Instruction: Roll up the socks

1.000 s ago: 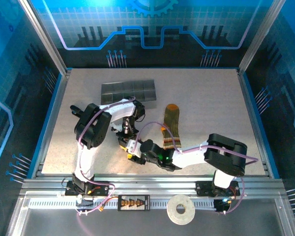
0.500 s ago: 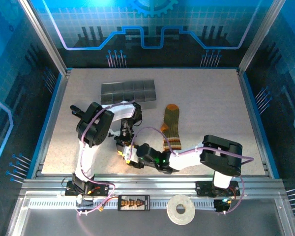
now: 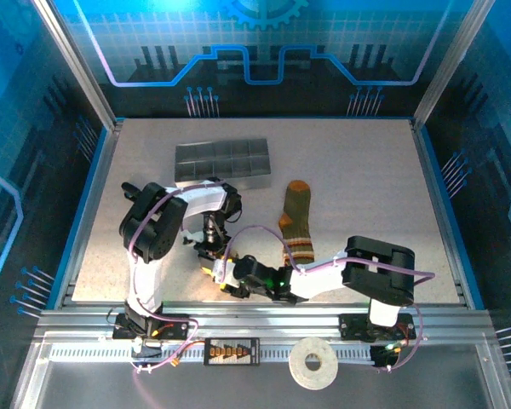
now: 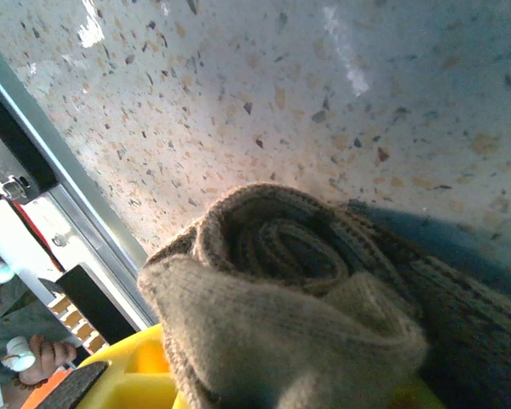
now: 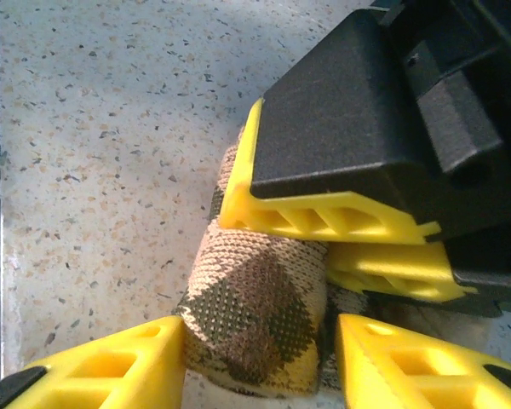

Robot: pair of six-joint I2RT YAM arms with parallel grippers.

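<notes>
One rolled argyle sock [image 5: 255,328] between jaws

Heads up: from above, your left pincer [image 3: 208,254] and right pincer [image 3: 221,273] sit right over the argyle sock [image 5: 255,319], and they're too small there to read the jaws. The green sock [image 3: 295,213] loses its near end under the right arm [image 3: 324,268]. The tray [image 3: 223,160] is too tiny to tell what's in its cells. On your left wrist cam the argyle sock runs off the bottom edge and hides most of a yellow finger [image 4: 128,375]. The bottom-left corner shows a person's hand. On the right wrist cam the left pincer's black body covers the roll's far end. The bottom edge chops off the right pincer's fingers [image 5: 94,371].
</notes>
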